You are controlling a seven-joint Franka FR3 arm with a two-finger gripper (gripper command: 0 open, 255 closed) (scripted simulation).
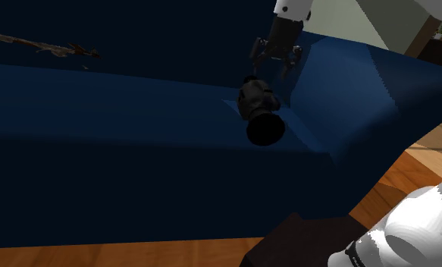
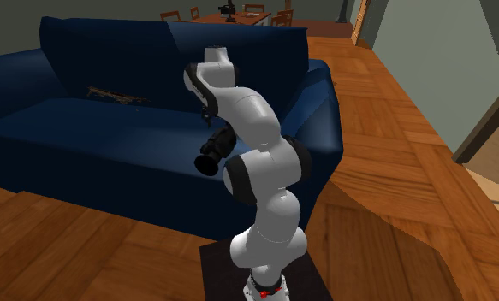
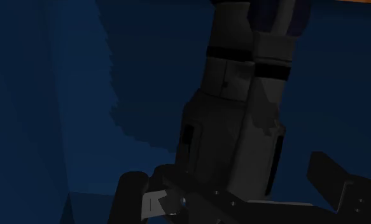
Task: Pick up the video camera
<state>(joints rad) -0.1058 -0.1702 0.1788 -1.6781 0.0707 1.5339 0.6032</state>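
Video camera (image 1: 257, 106) sits on the seat of the dark blue sofa (image 1: 98, 114), close to the corner where the seat meets the armrest. From the shoulder view its round black lens (image 1: 265, 130) points toward the seat's front edge and its body runs back up the picture. The gripper (image 1: 273, 64) hangs just above that rear end, jaws spread wide, a sliver of sofa showing between fingertips and camera, so nothing is held. Over to the second exterior view: the video camera (image 2: 211, 158) lies on the front part of the seat beside the white arm (image 2: 256, 162), lens toward the wooden floor (image 2: 393, 171), and a thin brown object (image 2: 115, 94) lies well apart near the backrest. Now the wrist view: the grey camera body (image 3: 235, 127) stretches straight away from the gripper (image 3: 231, 184), and the black fingers (image 3: 132, 194) stand either side of it, not visibly touching. That is the key line-up: the long axis runs between the fingers, so they would close across the narrow width. By my read, a short straight drop comes first, then the squeeze.
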